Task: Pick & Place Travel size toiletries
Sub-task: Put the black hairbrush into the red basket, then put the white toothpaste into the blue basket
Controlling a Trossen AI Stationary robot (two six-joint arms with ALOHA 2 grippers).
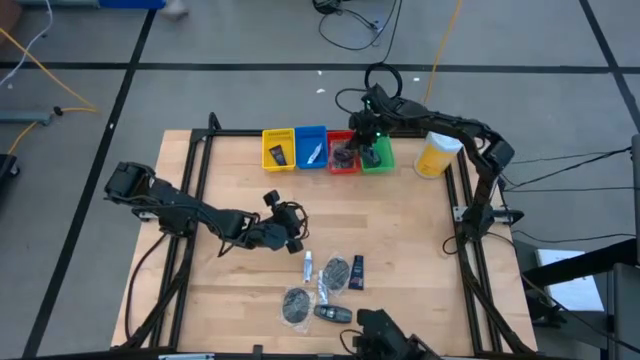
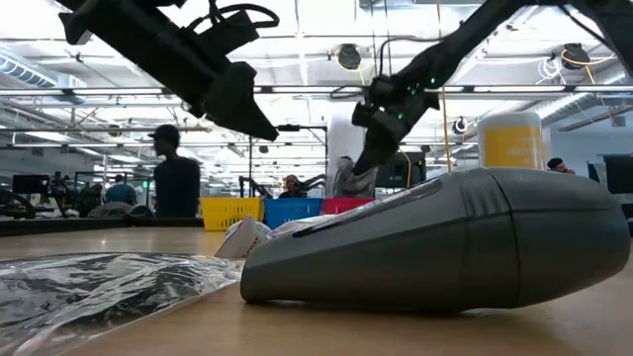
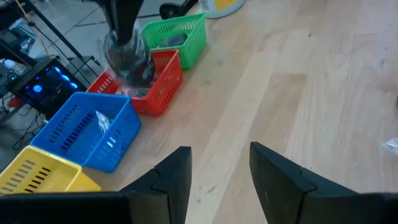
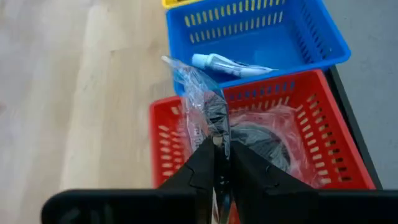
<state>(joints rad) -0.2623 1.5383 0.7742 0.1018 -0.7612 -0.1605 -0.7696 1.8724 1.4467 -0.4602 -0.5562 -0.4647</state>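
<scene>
Wooden table [image 1: 420, 250] carries everything, with a big yellow bottle [image 1: 437, 154] standing near its far right corner. Along the far edge sit four small trays in a row. The yellow tray [image 1: 278, 149] holds a dark mini bottle [image 1: 278, 154]; the blue tray [image 4: 261, 43] holds a white tube [image 4: 227, 63]; the red tray [image 4: 311, 137] already has a grey disc in clear wrap [image 4: 267, 140] lying in it; the green tray [image 3: 177, 37] holds something dark that cannot be made out.

Over the red tray hangs the right gripper [image 4: 219, 163], its jaws pinched together on a clear-wrapped packet [image 4: 205, 106], which hangs down from between the fingertips above the tray's near wall.

Mid-table, the left gripper [image 3: 217, 168] hovers with its jaws apart and nothing between them.

More toiletries lie near the front edge: wrapped discs [image 1: 296, 304], a small white tube [image 1: 308, 264] and a dark oblong bottle [image 1: 357, 270].
</scene>
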